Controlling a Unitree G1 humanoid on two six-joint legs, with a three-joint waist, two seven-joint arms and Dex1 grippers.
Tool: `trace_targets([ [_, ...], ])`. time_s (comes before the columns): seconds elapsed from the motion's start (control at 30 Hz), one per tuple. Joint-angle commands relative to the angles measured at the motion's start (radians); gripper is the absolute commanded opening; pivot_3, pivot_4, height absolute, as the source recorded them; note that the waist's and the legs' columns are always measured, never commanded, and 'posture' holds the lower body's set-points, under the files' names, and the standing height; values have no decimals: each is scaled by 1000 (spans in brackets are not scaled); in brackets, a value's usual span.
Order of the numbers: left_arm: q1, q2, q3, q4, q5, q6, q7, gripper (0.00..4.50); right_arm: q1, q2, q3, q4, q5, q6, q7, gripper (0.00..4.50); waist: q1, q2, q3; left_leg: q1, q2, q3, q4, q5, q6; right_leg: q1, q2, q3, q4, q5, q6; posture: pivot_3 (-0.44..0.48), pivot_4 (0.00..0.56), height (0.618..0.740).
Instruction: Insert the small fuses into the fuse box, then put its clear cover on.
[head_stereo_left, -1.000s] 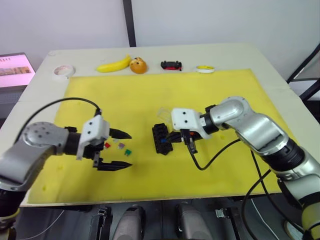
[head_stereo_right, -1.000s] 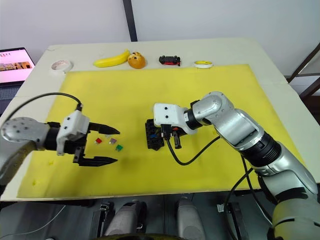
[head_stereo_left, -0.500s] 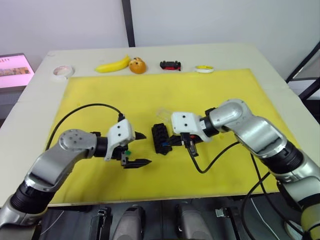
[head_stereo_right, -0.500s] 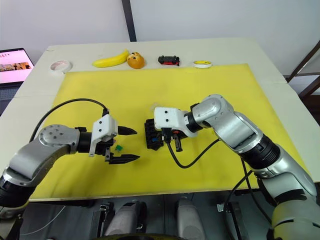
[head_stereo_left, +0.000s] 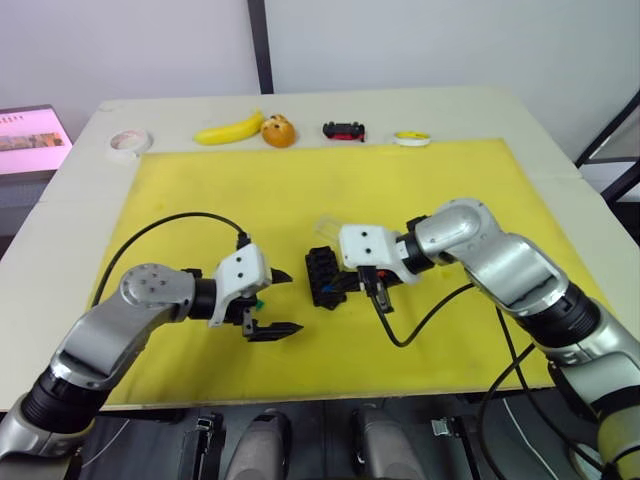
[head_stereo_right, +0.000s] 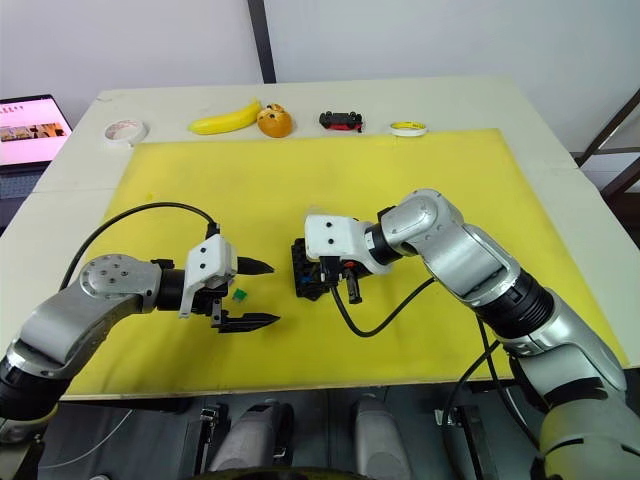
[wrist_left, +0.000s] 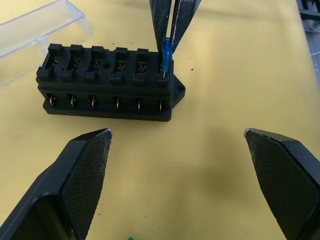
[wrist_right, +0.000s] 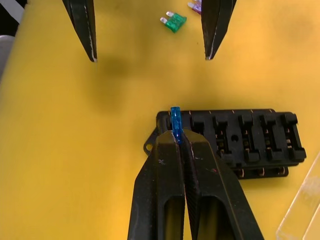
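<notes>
- Right wrist view: right gripper (wrist_right: 176, 136), jaws pressed together on a small blue translucent plastic fuse (wrist_right: 175, 120), holding it on edge over the end slot of the small black rectangular plastic fuse box (wrist_right: 240, 142)
- Left wrist view: the blue fuse stands with its metal legs at the mouth of that end slot; cannot tell whether they have entered. The other slots of that row look empty
- Fuse box lies near the middle of the yellow foam mat (head_stereo_left: 420, 190) on the pale surface (head_stereo_left: 560, 140), with the clear rectangular plastic cover (wrist_left: 35, 37) just beside it on its far side
- Left gripper (head_stereo_right: 248, 293), jaws spread wide and empty, hovers low over the mat beside the box, on the robot's left of it
- Loose fuses lie on the mat by the left gripper: a green one (wrist_right: 174, 22) and a purple one (wrist_right: 194, 6), near each other, clear of the box
- Handling, my judgement: fuses are light, stiff and slick, with thin legs that could bend if pushed in crooked; best pinched by the flat faces of the plastic body, legs down
- Box is light and may skid under a push; bracing it with the free gripper would help
- Cover looks thin and slippery; take it by the long edges
- Step in hand: seating the first fuse; cover not yet on
</notes>
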Motion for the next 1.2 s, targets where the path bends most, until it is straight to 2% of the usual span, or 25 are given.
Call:
trace_targets([
  [0.03, -2, -5, 4, -29, 4, -5, 4, 4459, -3, -1, -8, -8, -14, -4, 9, 0, 0, 0, 0, 0, 0, 0, 0, 0, 0, 0, 0, 0, 0, 0, 0, 0, 150, 740],
  [0.67, -12, -28, -6, -21, 21, -13, 7, 4459, -23, -6, -32, -18, -9, 25, 42, 0, 0, 0, 0, 0, 0, 0, 0, 0, 0, 0, 0, 0, 0, 0, 0, 0, 150, 740],
  [1.2, -9, -45, -5, -35, 28, 0, 18, 4459, -39, 11, -1, -17, -39, 52, 40, 0, 0, 0, 0, 0, 0, 0, 0, 0, 0, 0, 0, 0, 1, 0, 0, 0, 150, 740],
])
